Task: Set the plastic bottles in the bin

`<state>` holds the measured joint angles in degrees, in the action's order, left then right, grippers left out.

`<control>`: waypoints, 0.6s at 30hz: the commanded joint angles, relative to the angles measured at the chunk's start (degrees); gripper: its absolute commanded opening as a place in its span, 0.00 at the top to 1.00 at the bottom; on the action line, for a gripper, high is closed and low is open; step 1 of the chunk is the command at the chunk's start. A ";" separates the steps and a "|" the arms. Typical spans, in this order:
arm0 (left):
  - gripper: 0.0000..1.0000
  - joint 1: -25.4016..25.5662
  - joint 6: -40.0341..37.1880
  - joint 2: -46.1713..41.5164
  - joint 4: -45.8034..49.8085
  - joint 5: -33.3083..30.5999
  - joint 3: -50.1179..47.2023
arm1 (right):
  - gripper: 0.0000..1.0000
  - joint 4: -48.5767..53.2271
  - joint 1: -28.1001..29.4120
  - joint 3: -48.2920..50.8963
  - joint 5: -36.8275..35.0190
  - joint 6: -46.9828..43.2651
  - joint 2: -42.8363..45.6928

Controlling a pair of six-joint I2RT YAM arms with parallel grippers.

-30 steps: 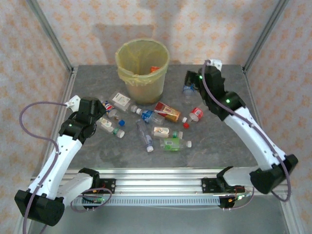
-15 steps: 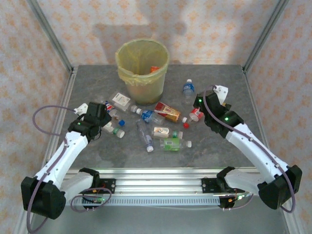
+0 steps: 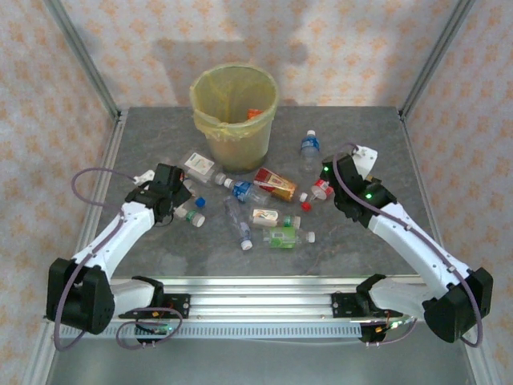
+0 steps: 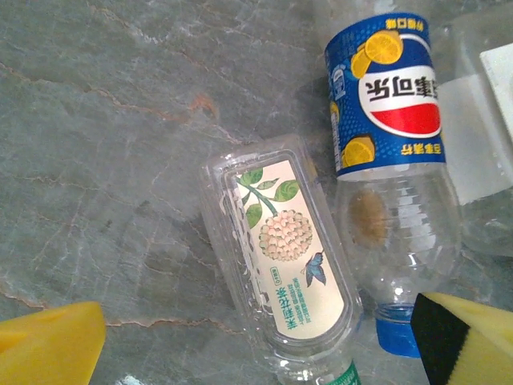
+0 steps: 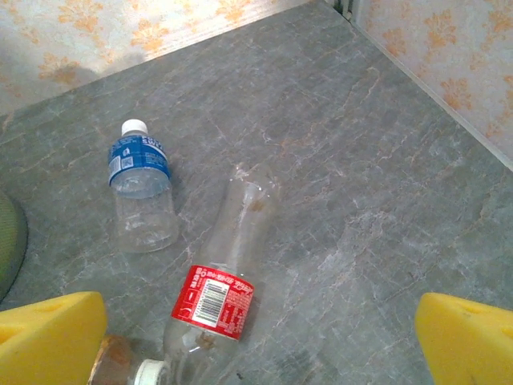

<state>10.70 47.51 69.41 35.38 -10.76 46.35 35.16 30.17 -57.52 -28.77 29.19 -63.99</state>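
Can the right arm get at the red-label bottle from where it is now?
Probably yes. The right gripper hangs open over the red-label bottle, which lies flat with bare table along both sides. The blue-label bottle lies well apart. Only a brownish thing by the first bottle's cap might get in the way.
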 commanded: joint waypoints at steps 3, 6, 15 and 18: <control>0.00 -0.68 -0.57 2.73 0.35 0.66 1.90 | 0.01 2.64 -0.38 1.00 -2.41 2.42 -0.17; 0.00 -1.07 -0.41 3.71 0.87 1.12 2.10 | 0.01 2.64 -0.47 1.35 -2.43 2.66 -0.15; 0.01 -4.10 -0.33 5.82 -2.60 6.24 0.30 | 0.01 2.88 -0.64 1.53 -2.35 2.80 -0.17; 0.03 -5.03 -0.84 6.26 -5.39 7.96 -0.29 | 0.01 2.98 -0.73 1.62 -2.25 2.96 -0.15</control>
<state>6.55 47.46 75.42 33.26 -4.95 46.74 36.36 29.85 -56.55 -28.99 31.11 -64.14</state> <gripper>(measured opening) 0.976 0.992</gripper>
